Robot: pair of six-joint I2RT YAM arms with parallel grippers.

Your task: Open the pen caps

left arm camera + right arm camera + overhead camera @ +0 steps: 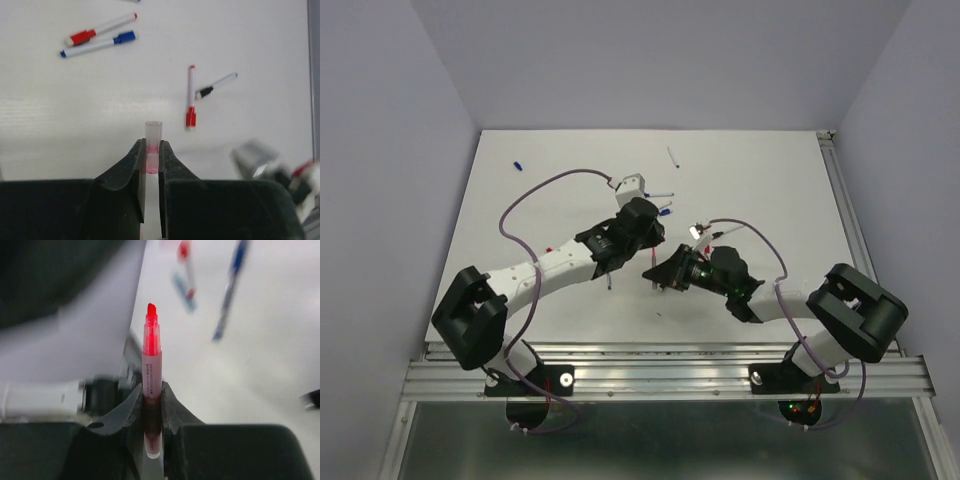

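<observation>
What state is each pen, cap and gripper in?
pink cap: off its pen.
pink pen: uncapped, tip bare.
left gripper: jaws shut on pink cap.
right gripper: jaws shut on pink pen.
blue pen: capped.
black pen: capped.
red pen near blue pen: capped.
red pen near black pen: capped.

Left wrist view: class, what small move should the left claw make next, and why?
Probably lower and release the pink cap onto the table: the left claw pinches it alone, already off, while the right claw holds the bare-tipped pen.

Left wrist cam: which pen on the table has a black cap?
The rightmost pen: its black cap lies beside the nearby red-capped pen; the other three carry red or blue.
</observation>
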